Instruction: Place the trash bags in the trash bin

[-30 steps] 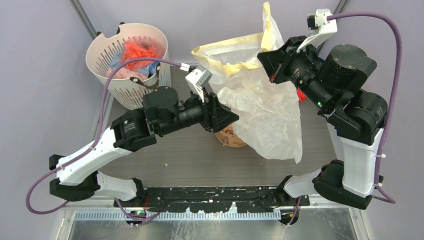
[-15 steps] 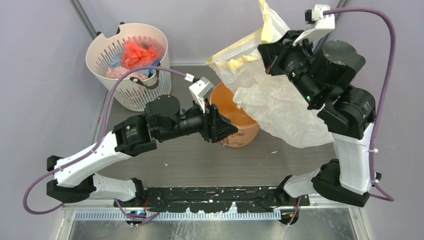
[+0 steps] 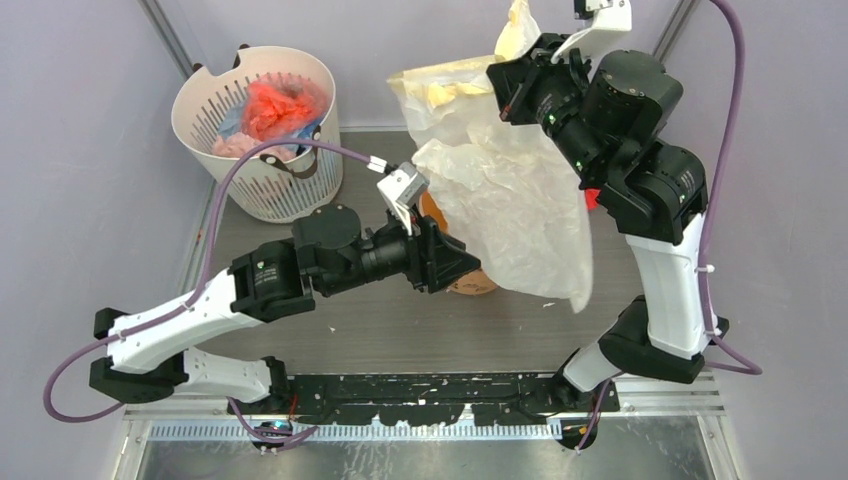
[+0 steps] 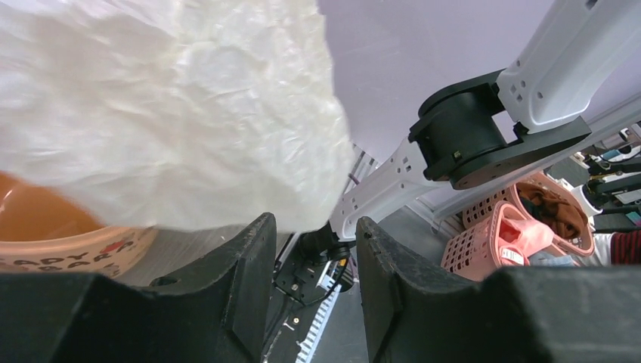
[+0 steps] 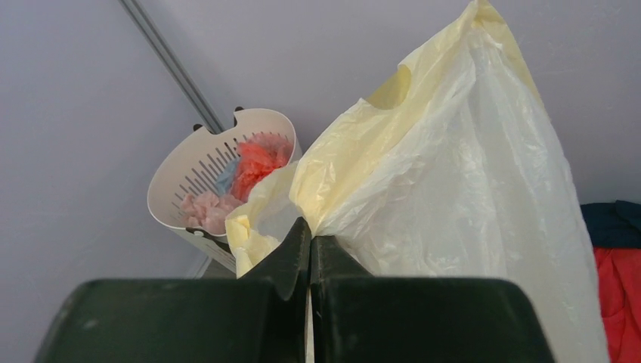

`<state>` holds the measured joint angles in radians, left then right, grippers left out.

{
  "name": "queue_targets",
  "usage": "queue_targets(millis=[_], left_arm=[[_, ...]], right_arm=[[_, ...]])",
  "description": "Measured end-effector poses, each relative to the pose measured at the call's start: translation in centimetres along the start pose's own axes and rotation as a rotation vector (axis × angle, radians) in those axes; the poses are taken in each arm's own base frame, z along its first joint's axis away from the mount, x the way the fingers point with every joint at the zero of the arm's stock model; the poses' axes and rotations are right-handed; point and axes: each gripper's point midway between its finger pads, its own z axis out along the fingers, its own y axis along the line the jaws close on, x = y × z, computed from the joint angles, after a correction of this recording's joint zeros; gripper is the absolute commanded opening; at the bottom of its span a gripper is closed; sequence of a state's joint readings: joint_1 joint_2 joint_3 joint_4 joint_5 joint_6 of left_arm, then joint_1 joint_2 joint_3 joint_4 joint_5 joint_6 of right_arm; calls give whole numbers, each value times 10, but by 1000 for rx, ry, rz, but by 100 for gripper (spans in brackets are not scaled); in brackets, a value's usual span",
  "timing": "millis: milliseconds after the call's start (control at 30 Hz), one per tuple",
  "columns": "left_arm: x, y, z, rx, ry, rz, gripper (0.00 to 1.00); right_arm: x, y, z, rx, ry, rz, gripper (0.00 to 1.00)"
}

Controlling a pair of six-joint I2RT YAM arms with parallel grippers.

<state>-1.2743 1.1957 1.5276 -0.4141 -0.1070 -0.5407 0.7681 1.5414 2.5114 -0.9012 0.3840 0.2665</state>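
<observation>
The pale-yellow translucent trash bag (image 3: 510,200) hangs from my right gripper (image 3: 502,88), which is raised high at the back and shut on the bag's bunched top edge (image 5: 332,204). The film drapes down over the orange trash bin (image 3: 468,285), leaving only slivers of its rim and its printed side showing. In the left wrist view the bag (image 4: 174,113) hangs over the bin's rim (image 4: 45,227). My left gripper (image 3: 472,263) is raised too, beside the bin's near-left side. It is open, with nothing between its fingers (image 4: 249,280).
A white slotted basket (image 3: 200,95) with red, pink and blue bundles stands at the back left and also shows in the right wrist view (image 5: 189,174). A red and navy cloth heap (image 5: 616,280) lies behind the right arm. Walls close in the table on three sides.
My right arm has swung the bag left and up, so it covers the bin that stood exposed half a second ago. The left arm has barely shifted.
</observation>
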Motion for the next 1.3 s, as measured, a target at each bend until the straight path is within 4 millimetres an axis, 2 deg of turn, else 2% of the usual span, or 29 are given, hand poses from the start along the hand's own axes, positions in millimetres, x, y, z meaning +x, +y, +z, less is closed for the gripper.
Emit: queue_targets(millis=[100,133,200,333,400,633,833,867,1133,1300], left_arm=[[5,-5,6,-5,7,5,51],[7,-7,9,-11,11,9,58],[13,-11,15,-19,22,16,65],[23,-12,27,-52,44,34,66],[27,-6,29,-87,49,45,66],[23,9,11,-175,2,57,68],[18,15,6,-227,-24,65,97],[19,17,7,-240,-26,67,99],[30,29,26,-309,-21,82,100],[25,25,36,-297,-75,43,100]], right_arm=[[-8,-2,-5,-1,-24,9,1],[-11,-3,-7,0,-34,13,1],[-16,-3,-10,0,-48,18,1],[-21,-5,-12,1,-65,24,1],[-20,-5,-11,4,-63,22,1],[-18,-11,-9,26,-60,12,1],[-18,-15,-9,42,-62,3,1],[-18,-16,-9,42,-63,2,1],[-24,-17,-16,39,-79,6,1],[-30,-19,-22,37,-94,12,1]])
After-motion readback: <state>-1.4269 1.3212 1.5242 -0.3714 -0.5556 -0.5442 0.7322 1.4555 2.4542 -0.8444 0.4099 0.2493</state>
